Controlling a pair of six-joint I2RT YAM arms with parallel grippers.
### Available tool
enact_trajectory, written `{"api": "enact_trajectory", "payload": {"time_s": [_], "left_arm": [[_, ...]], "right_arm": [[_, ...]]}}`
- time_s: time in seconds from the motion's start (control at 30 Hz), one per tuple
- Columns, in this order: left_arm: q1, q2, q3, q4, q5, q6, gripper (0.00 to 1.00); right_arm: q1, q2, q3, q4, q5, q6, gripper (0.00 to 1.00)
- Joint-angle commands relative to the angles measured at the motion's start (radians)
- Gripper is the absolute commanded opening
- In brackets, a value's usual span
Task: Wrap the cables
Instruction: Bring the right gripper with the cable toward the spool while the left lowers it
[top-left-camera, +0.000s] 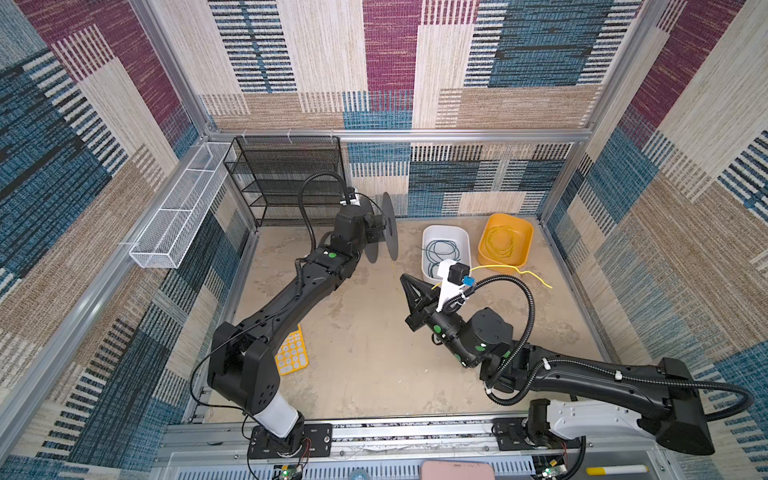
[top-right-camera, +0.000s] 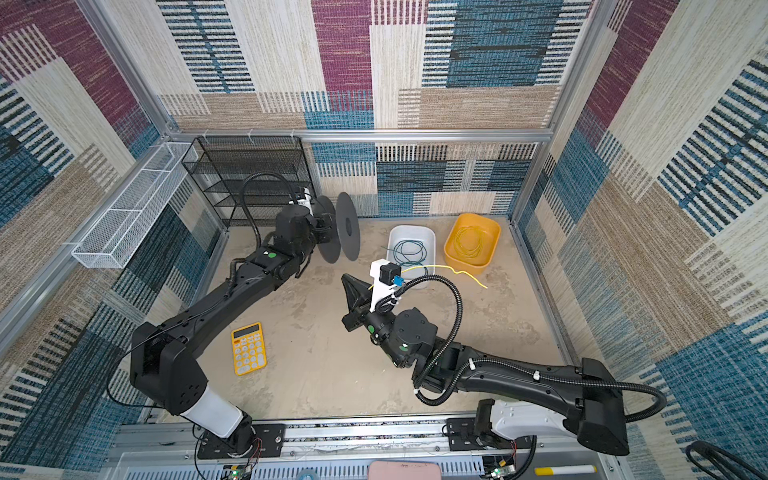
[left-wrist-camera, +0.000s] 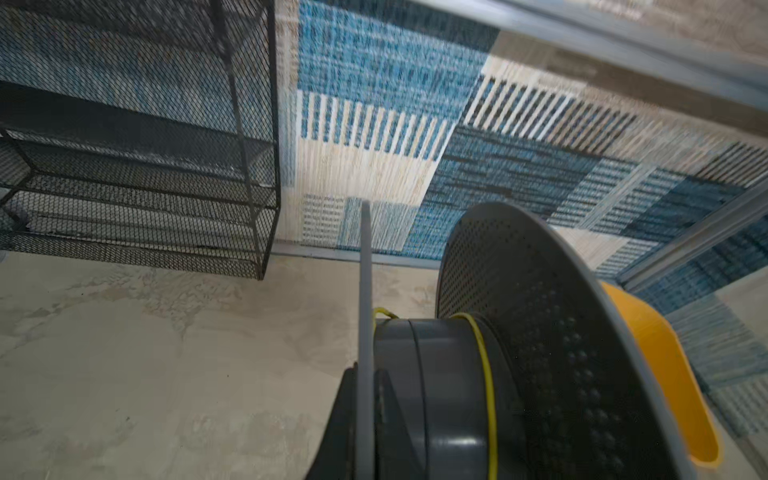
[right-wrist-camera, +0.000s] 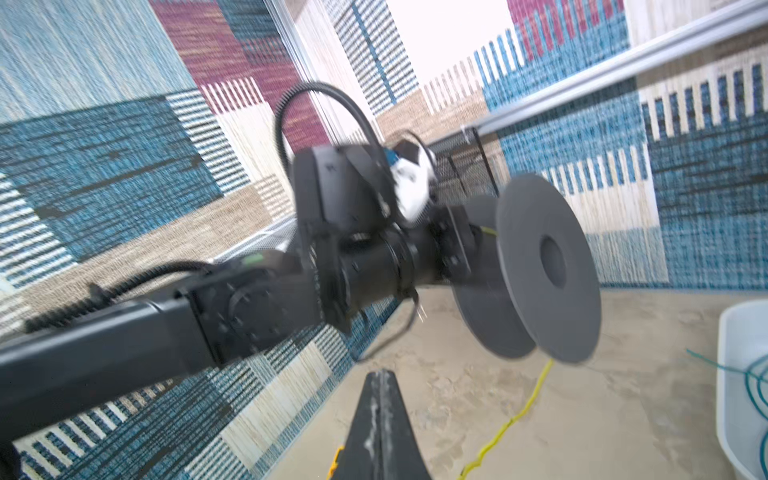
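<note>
My left gripper is shut on one flange of a grey spool, which it holds on its side above the table at the back. One turn of the yellow cable lies round the spool's hub. This cable runs from the spool to my right gripper and trails past the front of the orange bin. My right gripper is shut on it mid-table, in front of the spool. A bit of yellow shows at its fingers' edge in the right wrist view. The green cable lies coiled in the white bin.
A yellow calculator lies on the table under the left arm. A black mesh shelf stands at the back left, with a white mesh basket on the left wall. The two bins sit side by side at the back right.
</note>
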Motion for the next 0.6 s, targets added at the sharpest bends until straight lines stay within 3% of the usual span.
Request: {"api": "enact_trajectory", "payload": {"time_s": [0.0,0.23,0.57], "left_arm": [[-0.026,0.005,-0.031,0.111,-0.079,0.08,0.0],[-0.064,-0.03,-0.137,0.134,-0.064,0.121,0.0],[-0.124,-0.205,-0.405,0.162,-0.059,0.149,0.0]], "right_arm": [[-0.017,0.01,0.069,0.0,-0.072,-0.077,0.0],[-0.159,0.06,0.203,-0.029,-0.17,-0.089,0.0],[-0.427,0.21,0.404,-0.076,-0.382,-0.003,0.0]]}}
